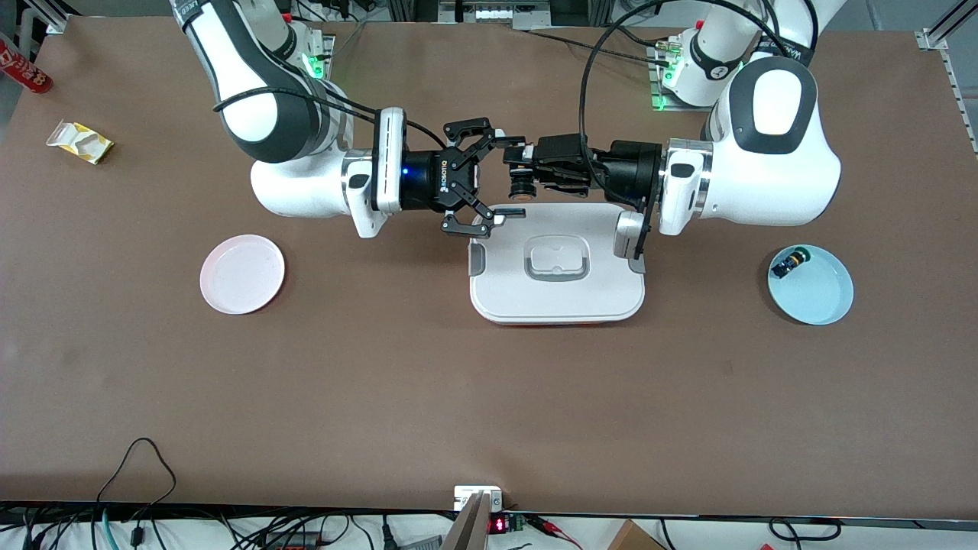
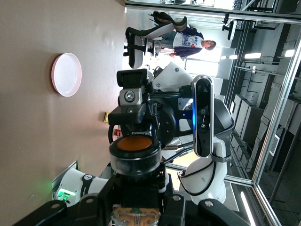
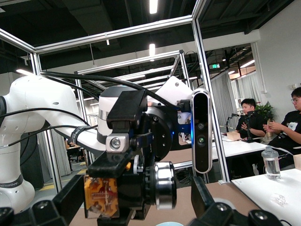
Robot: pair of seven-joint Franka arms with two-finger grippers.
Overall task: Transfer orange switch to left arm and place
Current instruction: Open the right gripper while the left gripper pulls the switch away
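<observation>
The orange switch point(image 1: 519, 189) hangs in the air over the edge of the box point(image 1: 558, 302) nearest the robots' bases. My left gripper point(image 1: 521, 168) is shut on it. In the left wrist view the switch point(image 2: 135, 157) sits between my left gripper's point(image 2: 136, 200) fingers, its orange cap in plain sight. My right gripper point(image 1: 510, 178) is open wide and its fingers straddle the switch without touching it. In the right wrist view the switch point(image 3: 127, 188) shows between my right gripper's point(image 3: 127, 214) spread fingers point(image 3: 207, 202).
A pink plate point(image 1: 242, 273) lies toward the right arm's end and shows in the left wrist view point(image 2: 67, 74). A light-blue plate point(image 1: 819, 294) toward the left arm's end holds a small black switch with blue and green parts point(image 1: 788, 264). A yellow packet point(image 1: 79, 142) and a red can point(image 1: 23, 67) lie at the table's corner.
</observation>
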